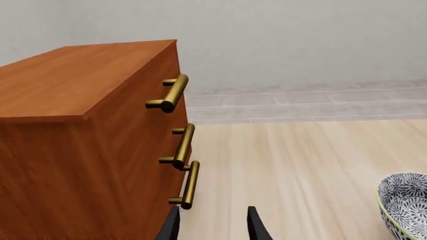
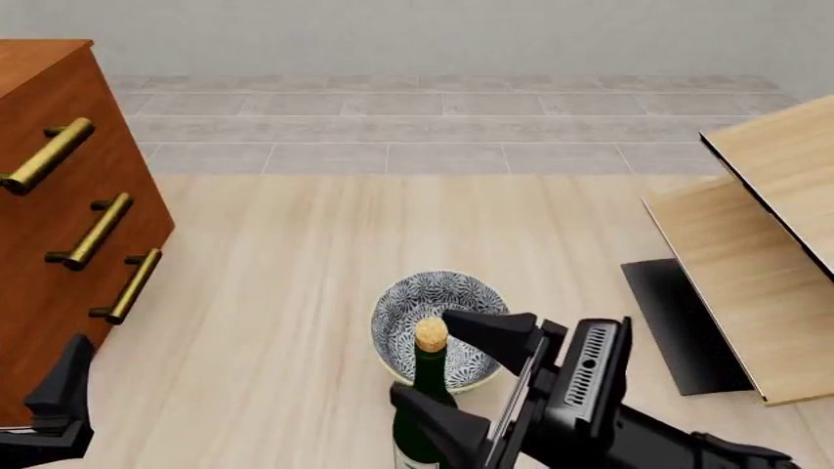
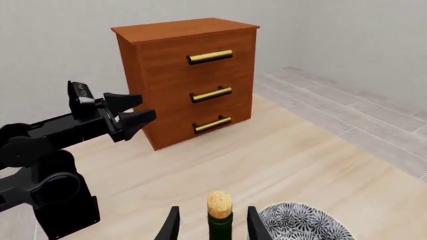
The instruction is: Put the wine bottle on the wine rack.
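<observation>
The wine bottle [image 2: 420, 430] stands upright near the table's front edge, dark green with a tan cork [image 2: 432, 335]. My right gripper [image 2: 427, 360] is open, one finger on each side of the bottle's neck. In the right wrist view a gap shows between each finger and the neck [image 3: 219, 226]. The pale-wood wine rack [image 2: 749, 244], with slanted panels on a black base, is at the right side of the table. My left gripper [image 1: 213, 227] is open and empty, low beside the cabinet's bottom handle at the front left [image 2: 59, 391].
A reddish-brown cabinet [image 2: 59, 225] with three brass handles fills the left side. A patterned grey-blue bowl [image 2: 417, 303] sits just behind the bottle, close against it. The left arm [image 3: 47, 150] shows in the right wrist view in front of the cabinet.
</observation>
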Robot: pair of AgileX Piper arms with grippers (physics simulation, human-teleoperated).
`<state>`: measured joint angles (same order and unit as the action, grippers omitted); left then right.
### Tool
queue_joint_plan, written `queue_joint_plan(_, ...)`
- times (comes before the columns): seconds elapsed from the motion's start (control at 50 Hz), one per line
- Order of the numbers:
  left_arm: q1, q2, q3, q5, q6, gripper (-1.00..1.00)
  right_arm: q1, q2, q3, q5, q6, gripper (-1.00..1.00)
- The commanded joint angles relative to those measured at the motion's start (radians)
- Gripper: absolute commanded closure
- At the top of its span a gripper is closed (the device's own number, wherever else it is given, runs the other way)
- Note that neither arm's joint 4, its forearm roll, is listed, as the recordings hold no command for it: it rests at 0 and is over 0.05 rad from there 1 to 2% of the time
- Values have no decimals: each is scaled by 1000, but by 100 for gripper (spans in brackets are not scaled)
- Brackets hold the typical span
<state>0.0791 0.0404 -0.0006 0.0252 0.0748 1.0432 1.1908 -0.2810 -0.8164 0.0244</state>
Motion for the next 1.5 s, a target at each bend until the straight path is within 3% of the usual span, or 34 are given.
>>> queue_joint_plan(0.02, 3, -1, 0, 0, 1, -100, -5, 21, -9, -15, 3, -100)
queue_joint_plan(0.2, 6, -22, 0, 25, -7, -100, -2, 17, -16, -8, -8, -100)
queue_joint_plan(0.22, 7, -22, 0, 25, -7, -100, -5, 18, -17, -8, -8, 100)
queue_joint_plan(0.7, 9, -27, 0, 33, -7, -100, -17, -11, -9, -6, 0, 100)
queue_joint_plan(1.5, -12, -21, 0, 8, -6, -100, -38, -246, 8, 206, -19, 100)
